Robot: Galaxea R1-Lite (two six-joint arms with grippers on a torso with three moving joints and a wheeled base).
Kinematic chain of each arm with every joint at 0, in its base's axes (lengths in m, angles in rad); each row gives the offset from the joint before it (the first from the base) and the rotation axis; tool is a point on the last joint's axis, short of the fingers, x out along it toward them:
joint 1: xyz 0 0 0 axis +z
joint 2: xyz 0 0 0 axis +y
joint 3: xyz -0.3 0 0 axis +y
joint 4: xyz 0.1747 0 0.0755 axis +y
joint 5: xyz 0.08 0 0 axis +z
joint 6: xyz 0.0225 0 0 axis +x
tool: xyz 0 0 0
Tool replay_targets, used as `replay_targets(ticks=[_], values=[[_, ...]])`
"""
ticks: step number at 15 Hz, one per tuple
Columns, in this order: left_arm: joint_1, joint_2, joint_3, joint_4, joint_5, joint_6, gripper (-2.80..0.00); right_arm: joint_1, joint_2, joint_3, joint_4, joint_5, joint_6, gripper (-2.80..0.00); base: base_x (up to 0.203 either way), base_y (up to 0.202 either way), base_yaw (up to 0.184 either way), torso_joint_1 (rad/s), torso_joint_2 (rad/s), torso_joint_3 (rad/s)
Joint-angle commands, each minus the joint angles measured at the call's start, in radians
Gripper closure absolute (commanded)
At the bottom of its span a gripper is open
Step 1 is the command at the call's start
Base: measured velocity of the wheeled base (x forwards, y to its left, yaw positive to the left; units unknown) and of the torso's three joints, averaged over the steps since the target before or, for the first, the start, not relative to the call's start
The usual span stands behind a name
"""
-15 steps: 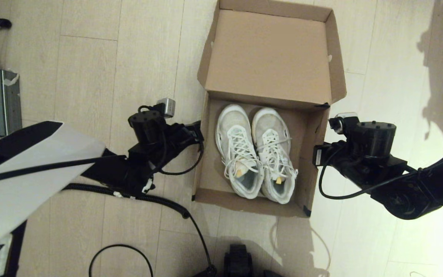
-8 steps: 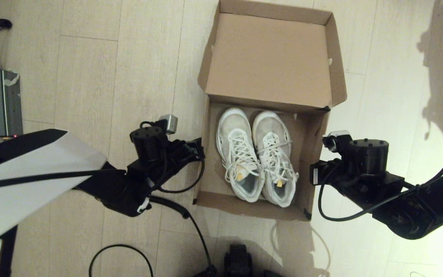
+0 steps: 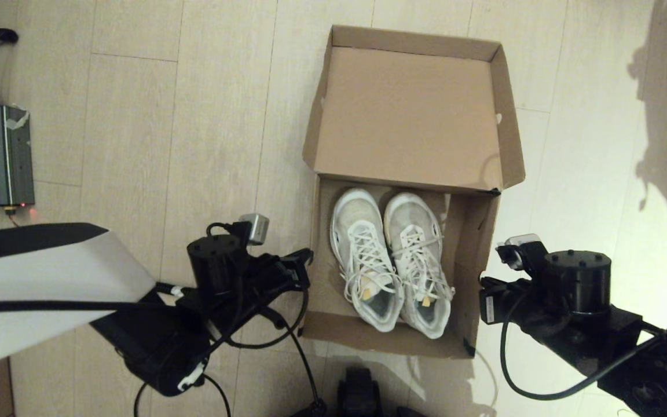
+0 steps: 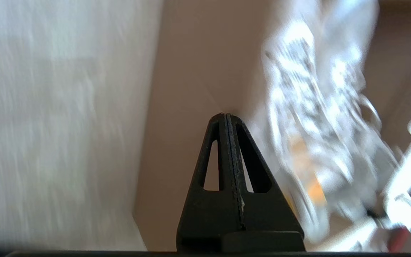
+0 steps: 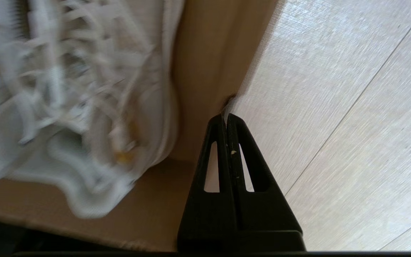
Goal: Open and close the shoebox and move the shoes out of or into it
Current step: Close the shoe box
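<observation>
Clenched left gripper (image 3: pixel 304 260) and right gripper (image 3: pixel 484 295) at side walls of open brown cardboard shoebox (image 3: pixel 472 231) holding white lace-up sneakers (image 3: pixel 391 260); best dragged evenly.

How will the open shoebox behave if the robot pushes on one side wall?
The shoebox is thin cardboard, so its wall would probably flex inward before the box moves. On the smooth floor it may then slide. The shoes inside add weight low down, so tipping seems unlikely.

Both wrist views show the shoes (image 4: pixel 316 142) blurred.
</observation>
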Motion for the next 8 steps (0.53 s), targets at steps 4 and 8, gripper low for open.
replay_targets(ticks=[4,8], values=[[0.093,-0.098,0.115,-0.064,0.004,0.0,0.0,-0.033,-0.208,0.047,0.038,-0.029,-0.008,0.0,0.0,0.0,0.0,0.0,0.0,0.0],[0.19,-0.183,0.0,0.024,-0.012,0.001,0.0,-0.104,-0.268,-0.17,0.221,-0.027,-0.014,0.0,0.0,0.0,0.0,0.0,0.0,0.0]])
